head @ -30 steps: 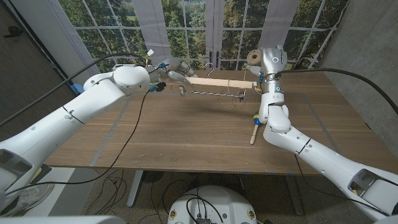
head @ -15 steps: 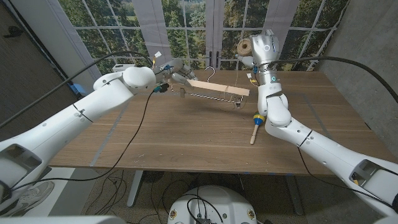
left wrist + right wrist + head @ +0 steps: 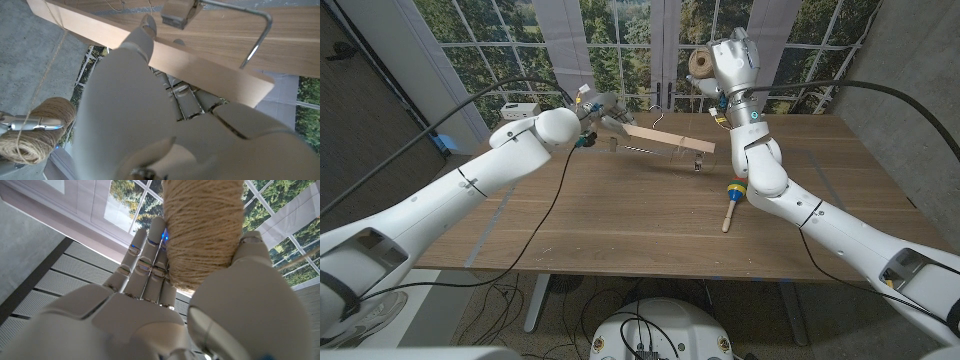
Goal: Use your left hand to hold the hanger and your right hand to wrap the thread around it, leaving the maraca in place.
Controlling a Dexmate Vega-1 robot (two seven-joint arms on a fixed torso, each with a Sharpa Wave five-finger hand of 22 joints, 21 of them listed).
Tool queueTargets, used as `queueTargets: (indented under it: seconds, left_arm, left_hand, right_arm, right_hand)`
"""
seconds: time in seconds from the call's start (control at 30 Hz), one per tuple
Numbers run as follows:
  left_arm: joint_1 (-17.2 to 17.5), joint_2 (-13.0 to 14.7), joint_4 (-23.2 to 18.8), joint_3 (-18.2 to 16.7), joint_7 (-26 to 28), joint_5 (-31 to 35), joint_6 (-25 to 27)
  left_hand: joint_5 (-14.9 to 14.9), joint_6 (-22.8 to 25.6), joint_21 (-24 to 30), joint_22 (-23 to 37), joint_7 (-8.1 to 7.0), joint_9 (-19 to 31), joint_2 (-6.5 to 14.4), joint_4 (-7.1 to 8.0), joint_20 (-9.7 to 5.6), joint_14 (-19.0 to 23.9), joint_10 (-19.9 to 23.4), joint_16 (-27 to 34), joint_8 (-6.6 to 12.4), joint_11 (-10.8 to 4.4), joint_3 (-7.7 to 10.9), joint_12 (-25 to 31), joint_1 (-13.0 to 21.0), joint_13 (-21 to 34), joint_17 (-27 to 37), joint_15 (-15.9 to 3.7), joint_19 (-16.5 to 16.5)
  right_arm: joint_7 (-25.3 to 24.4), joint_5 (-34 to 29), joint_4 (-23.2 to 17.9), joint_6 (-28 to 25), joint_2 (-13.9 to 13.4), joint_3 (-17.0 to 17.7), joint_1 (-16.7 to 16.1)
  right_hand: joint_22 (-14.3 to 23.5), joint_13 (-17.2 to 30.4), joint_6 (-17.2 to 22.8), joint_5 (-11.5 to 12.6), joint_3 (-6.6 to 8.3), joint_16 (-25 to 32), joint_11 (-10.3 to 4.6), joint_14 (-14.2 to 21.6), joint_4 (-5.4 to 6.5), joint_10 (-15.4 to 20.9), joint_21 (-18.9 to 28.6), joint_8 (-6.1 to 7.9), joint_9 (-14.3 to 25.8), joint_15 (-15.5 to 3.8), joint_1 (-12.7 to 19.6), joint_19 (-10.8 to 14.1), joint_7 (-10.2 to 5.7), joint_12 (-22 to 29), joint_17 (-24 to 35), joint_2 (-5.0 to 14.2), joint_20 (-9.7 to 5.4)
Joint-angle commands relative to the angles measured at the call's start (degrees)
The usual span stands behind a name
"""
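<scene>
The left hand (image 3: 603, 110) grips the wooden hanger (image 3: 665, 139) tilted above the table; the right hand (image 3: 728, 62) clasps the twine spool (image 3: 700, 68) overhead.

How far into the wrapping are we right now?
Done: the left hand holds the wooden hanger off the table, and thread already runs to its bar. In hand: the right hand holds the twine spool raised above it. Left: more turns. The maraca lies untouched on the table.
</scene>
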Motion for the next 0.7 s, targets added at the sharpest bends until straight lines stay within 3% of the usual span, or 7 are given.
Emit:
queueTargets:
  seconds: [0.03, 0.33, 0.7]
  left_arm:
    - [-0.4, -3.0, 1.5, 1.3, 3.4, 5.1, 1.0]
    - [0.4, -4.2, 1.7, 0.3, 4.7, 5.4, 0.7]
    - [0.8, -5.0, 1.5, -0.1, 5.3, 5.6, 0.5]
  left_hand:
    - [0.4, 3.1, 0.3, 0.0, 2.54, 0.2, 7.7, 1.17, -7.43, 2.6, 0.4, -0.1, 0.31, 0.33, 1.68, -0.4, 7.1, 0.2, 0.1, -4.08, 0.3]
    - [0.4, 3.2, 0.3, 0.0, 2.36, 0.4, 7.7, 1.11, -7.46, 2.7, 0.6, -0.1, 0.27, 0.24, 1.73, -0.5, 7.1, 0.2, 0.1, -4.22, 0.2]
    - [0.4, 3.1, 0.4, 0.0, 2.34, 0.5, 7.7, 1.13, -7.44, 2.9, 0.7, -0.2, 0.15, 0.26, 1.75, -0.6, 7.1, 0.2, 0.0, -4.09, 0.2]
  right_arm:
    - [0.9, -5.4, -2.5, 0.5, -0.5, 1.8, -0.9]
    - [3.1, -10.8, -7.4, -0.3, -3.0, 3.7, -4.8]
    - [10.0, -18.9, -14.9, 0.4, -7.2, 7.3, -12.2]
  right_hand:
    - [0.0, 8.4, 5.5, 0.4, -0.10, -0.1, -3.38, 1.1, 0.14, 3.3, 0.6, 0.29, 0.1, -4.51, 20.7, -0.1, -5.44, 0.4, 0.2, 19.94, -7.35]
    - [-0.1, 8.5, 5.7, 0.4, -0.30, -0.3, -3.47, 1.1, 0.23, 3.3, 0.8, 0.33, 0.1, -4.49, 20.7, -0.3, -5.46, 0.3, 0.4, 19.86, -7.39]
    - [-0.1, 8.6, 5.7, 0.5, -0.51, -0.5, -3.50, 1.2, 0.33, 3.4, 1.0, 0.27, 0.1, -4.52, 20.7, -0.5, -5.61, 0.1, 0.6, 19.85, -7.39]
